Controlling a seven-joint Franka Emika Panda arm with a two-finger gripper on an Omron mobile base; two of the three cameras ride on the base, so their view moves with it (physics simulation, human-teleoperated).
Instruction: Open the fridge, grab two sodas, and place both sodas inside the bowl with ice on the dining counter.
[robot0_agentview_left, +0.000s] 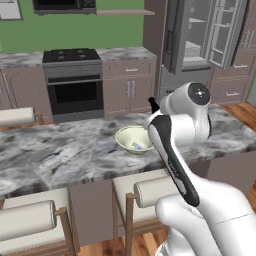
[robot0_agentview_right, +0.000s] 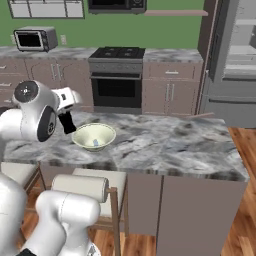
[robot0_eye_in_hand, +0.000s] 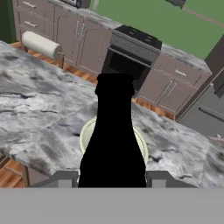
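Soda (robot0_eye_in_hand: 113, 135) clamped in gripper (robot0_eye_in_hand: 112, 179) hides much of bowl (robot0_eye_in_hand: 87, 133) on dining counter (robot0_eye_in_hand: 39, 105)

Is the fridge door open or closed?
Open. The fridge has its doors swung wide in the left base view, showing pale shelves inside and racks on the door.

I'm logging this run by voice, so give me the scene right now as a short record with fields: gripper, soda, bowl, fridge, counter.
gripper: gripper shut on a soda, held above the dining counter
soda: black soda bottle tilted between the fingers, over the near side of the bowl, not yet in it
bowl: cream bowl on the counter, a small bluish ice bit inside, no soda in it
fridge: fridge doors standing open, shelves showing
counter: marbled dining counter, stools along its near edge
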